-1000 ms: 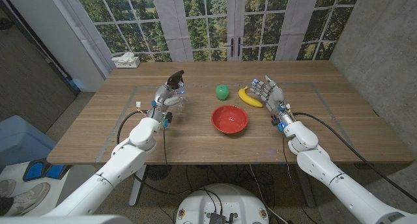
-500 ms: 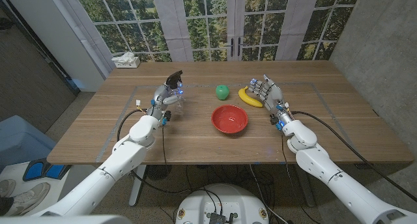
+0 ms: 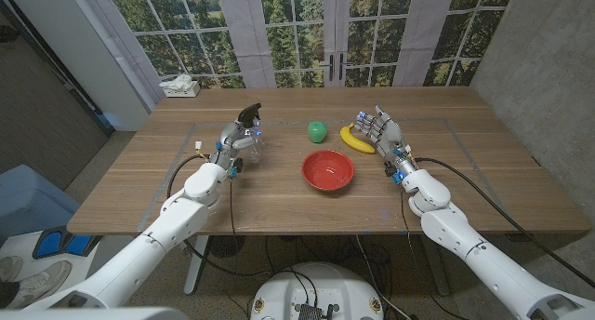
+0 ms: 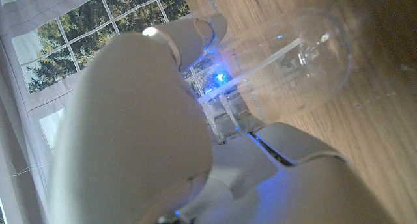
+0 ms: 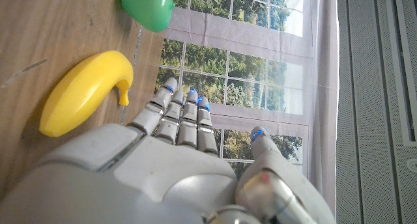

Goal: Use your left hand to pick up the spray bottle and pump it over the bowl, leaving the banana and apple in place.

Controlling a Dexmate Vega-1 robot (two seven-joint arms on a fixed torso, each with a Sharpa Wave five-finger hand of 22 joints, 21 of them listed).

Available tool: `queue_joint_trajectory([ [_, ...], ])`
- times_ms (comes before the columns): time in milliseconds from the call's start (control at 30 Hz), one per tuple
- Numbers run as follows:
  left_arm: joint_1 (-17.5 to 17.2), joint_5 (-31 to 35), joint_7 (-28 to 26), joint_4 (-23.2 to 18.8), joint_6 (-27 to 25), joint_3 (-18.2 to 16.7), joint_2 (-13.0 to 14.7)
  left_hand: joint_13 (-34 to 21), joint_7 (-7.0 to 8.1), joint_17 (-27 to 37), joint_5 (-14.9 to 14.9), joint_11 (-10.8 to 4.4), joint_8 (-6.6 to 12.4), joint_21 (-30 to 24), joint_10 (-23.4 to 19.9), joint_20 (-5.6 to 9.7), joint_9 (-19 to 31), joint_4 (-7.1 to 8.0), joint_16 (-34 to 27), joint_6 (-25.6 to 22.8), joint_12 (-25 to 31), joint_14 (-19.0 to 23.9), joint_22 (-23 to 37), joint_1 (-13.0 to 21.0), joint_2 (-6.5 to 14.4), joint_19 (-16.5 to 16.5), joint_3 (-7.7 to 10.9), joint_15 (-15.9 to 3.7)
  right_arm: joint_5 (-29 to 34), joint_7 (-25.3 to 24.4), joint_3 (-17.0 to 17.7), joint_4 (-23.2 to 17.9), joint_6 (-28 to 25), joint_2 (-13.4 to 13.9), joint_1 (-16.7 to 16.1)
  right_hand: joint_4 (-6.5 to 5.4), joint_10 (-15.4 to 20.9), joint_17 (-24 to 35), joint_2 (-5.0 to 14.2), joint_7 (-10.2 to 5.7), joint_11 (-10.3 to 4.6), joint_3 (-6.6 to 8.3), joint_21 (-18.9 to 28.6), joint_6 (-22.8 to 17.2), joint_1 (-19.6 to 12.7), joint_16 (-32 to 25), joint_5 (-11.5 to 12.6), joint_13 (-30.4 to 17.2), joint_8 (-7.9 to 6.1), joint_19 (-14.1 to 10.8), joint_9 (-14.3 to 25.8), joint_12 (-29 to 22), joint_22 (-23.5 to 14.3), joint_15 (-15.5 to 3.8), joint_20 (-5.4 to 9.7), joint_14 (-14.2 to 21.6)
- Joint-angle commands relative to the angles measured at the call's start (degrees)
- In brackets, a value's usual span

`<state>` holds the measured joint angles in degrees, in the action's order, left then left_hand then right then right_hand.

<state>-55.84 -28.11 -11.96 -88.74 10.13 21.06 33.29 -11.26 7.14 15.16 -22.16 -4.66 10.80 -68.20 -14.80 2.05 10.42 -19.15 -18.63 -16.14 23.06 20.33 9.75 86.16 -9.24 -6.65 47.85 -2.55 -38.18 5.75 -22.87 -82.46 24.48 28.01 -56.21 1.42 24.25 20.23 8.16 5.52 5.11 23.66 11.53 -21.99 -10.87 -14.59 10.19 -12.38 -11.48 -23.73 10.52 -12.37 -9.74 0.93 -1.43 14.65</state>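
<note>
My left hand [image 3: 232,140] grips a clear spray bottle [image 3: 251,137] with a black trigger head [image 3: 249,112] at the table's left middle. In the left wrist view my fingers [image 4: 195,35] wrap around the bottle's clear body [image 4: 300,55], close over the wood; I cannot tell whether its base touches the table. The red bowl [image 3: 327,169] stands at the table's middle, to the right of the bottle. Behind it lie a green apple [image 3: 318,131] and a yellow banana [image 3: 356,139]. My right hand [image 3: 381,131] stands open just right of the banana [image 5: 81,94], fingers spread, holding nothing.
A white tissue box [image 3: 179,86] sits at the far left corner. A thin cable [image 3: 186,166] runs along my left forearm over the table. Faint tape lines [image 3: 446,125] mark a rectangle on the wood. Windows stand behind the far edge.
My left hand and the bottle have shifted slightly away from me. The right hand, bowl, apple and banana have stayed put.
</note>
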Motion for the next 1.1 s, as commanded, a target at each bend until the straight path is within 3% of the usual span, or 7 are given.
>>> queue_joint_trajectory([
  [33, 0.81, 0.12, 1.0, 1.56, -0.64, 0.77, 0.68, 0.03, 0.04, 0.0, 0.61, -0.08, -0.28, -0.62, 0.62, 1.55, 0.12, 9.39, 0.24, 1.21, -0.72, -0.61, 0.25, 3.15, 5.62, 0.35, 7.26, -6.94, 0.0, 0.14, 0.05, 0.29, -0.09, -0.02, 0.48, 0.19, 0.17, -0.04, 0.85, -0.41, 0.27, -0.01, -0.08, -0.15, -0.19, 0.17, 0.15, -0.22, 0.14, -0.25, 0.3, 0.11, -0.25, 0.02, -0.07, 0.43],
  [133, 0.46, 0.42, -0.13, 1.13, -1.0, 0.71, 0.62, 0.18, 0.33, -0.11, 1.45, -0.49, -0.23, -0.39, 0.82, 2.0, 0.13, 10.13, 0.23, 1.92, -1.47, -0.46, 0.04, 0.42, 5.24, 0.77, 5.01, -7.44, -0.06, 0.2, 0.11, 0.16, -0.05, 0.02, 0.51, 0.16, 0.19, -0.04, 0.81, -0.41, 0.27, -0.05, -0.08, -0.17, -0.12, 0.17, 0.15, -0.22, 0.13, -0.26, 0.3, 0.1, -0.25, 0.16, -0.08, 0.48],
  [467, -0.58, 2.62, -1.89, -1.01, -2.07, 1.1, 1.93, 0.35, 1.46, -0.9, 4.16, -1.05, -0.41, 0.61, 3.48, 2.96, 0.16, 10.27, 1.41, 4.96, -4.35, -2.17, -0.14, -5.54, 3.4, 1.37, -0.01, -7.66, 0.08, 0.18, 0.32, -0.55, 0.39, 0.4, 0.02, 0.0, 0.23, -0.02, 0.74, -0.3, 0.3, -0.18, -0.08, -0.18, 0.16, 0.19, 0.13, -0.21, 0.13, -0.28, 0.3, 0.08, -0.25, 0.21, -0.15, 0.47],
  [733, -1.35, 3.2, -2.14, -3.25, -4.24, 1.25, 3.33, 0.12, 1.05, -1.45, 6.19, 0.42, -0.66, 2.12, 7.41, 2.96, 0.2, 9.84, 2.79, 10.91, -7.42, -5.83, -0.29, -8.69, 3.56, 1.28, -5.63, -6.3, -0.13, 0.39, 0.51, -0.93, 0.71, 0.64, -0.46, -0.06, 0.17, -0.02, 0.69, -0.3, 0.38, -0.26, -0.09, -0.15, 0.31, 0.2, 0.13, -0.21, 0.14, -0.27, 0.3, 0.11, -0.25, 0.34, -0.25, 0.52],
  [867, -1.36, 4.06, -2.09, -4.02, -4.82, 1.56, 4.02, -0.03, -0.24, -1.95, 6.68, 0.89, -0.86, 2.66, 8.93, 3.42, 0.2, 10.01, 2.87, 15.81, -8.73, -6.16, -0.16, -10.87, 4.06, 0.18, -9.35, -6.53, 0.1, 0.5, 0.54, -1.2, 1.1, 0.78, -0.65, -0.09, 0.12, -0.02, 0.66, -0.28, 0.41, -0.3, -0.1, -0.11, 0.4, 0.19, 0.13, -0.21, 0.15, -0.27, 0.3, 0.13, -0.25, 0.4, -0.28, 0.58],
  [967, -1.44, 4.38, -2.02, -4.93, -5.74, 1.72, 4.58, -0.06, -0.27, -2.06, 6.69, 1.04, -0.94, 2.76, 9.15, 3.55, 0.2, 9.9, 2.98, 16.99, -8.95, -6.43, -0.15, -11.11, 4.09, -0.1, -10.04, -6.7, -0.35, 0.79, 0.66, -1.05, 1.33, 0.64, -0.75, -0.12, 0.2, -0.02, 0.65, -0.27, 0.43, -0.33, -0.1, -0.11, 0.46, 0.23, 0.13, -0.21, 0.15, -0.29, 0.3, 0.1, -0.25, 0.32, -0.3, 0.49],
  [1100, -1.46, 4.72, -1.7, -6.16, -7.21, 1.9, 5.54, -0.15, -0.31, -2.63, 6.48, 2.07, -0.54, 4.64, 12.46, 3.0, 0.21, 9.96, 4.44, 19.61, -10.6, -9.84, -0.17, -12.35, 4.59, 2.98, -12.67, -5.42, -0.44, 0.94, 0.74, -1.03, 1.47, 0.76, -1.01, -0.14, 0.18, -0.02, 0.65, -0.29, 0.4, -0.36, -0.1, -0.13, 0.52, 0.23, 0.13, -0.21, 0.14, -0.28, 0.3, 0.1, -0.25, 0.42, -0.34, 0.53],
])
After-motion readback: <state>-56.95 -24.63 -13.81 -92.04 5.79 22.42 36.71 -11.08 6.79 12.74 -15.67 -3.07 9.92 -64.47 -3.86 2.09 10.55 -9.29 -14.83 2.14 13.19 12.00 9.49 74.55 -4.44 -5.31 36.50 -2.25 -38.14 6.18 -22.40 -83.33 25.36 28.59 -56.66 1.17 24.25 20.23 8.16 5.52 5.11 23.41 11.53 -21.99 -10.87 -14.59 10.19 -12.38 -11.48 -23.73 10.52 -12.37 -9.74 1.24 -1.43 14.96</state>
